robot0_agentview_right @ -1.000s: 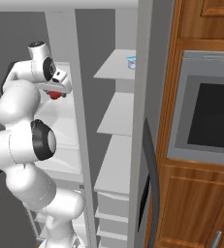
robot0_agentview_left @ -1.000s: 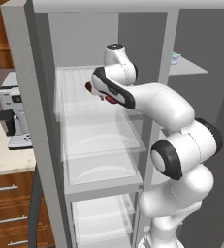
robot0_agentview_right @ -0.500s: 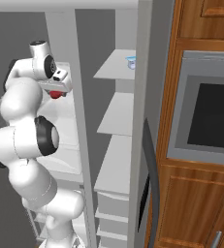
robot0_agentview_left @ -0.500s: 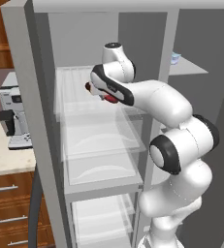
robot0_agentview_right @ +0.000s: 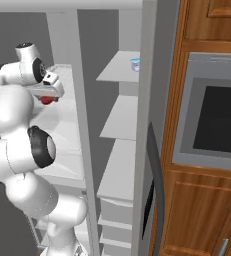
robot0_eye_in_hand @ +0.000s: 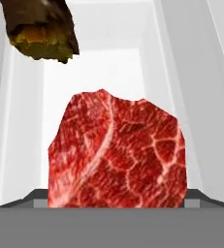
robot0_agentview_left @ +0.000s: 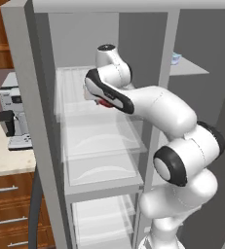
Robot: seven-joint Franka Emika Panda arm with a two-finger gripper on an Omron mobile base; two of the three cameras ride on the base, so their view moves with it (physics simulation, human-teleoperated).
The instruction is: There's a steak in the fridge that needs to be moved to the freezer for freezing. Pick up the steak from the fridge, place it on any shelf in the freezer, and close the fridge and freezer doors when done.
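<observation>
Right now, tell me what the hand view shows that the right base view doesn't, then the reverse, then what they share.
Hand view alone: the steak's marbled surface up close, filling the middle of the picture, and a dark brown item with a yellowish end beyond it.

Right base view alone: the arm reaching into the fridge, the freezer with its solid shelves and a small cup on the top one, and the wooden cabinet with the oven.

Both: the red steak held between the gripper fingers.
</observation>
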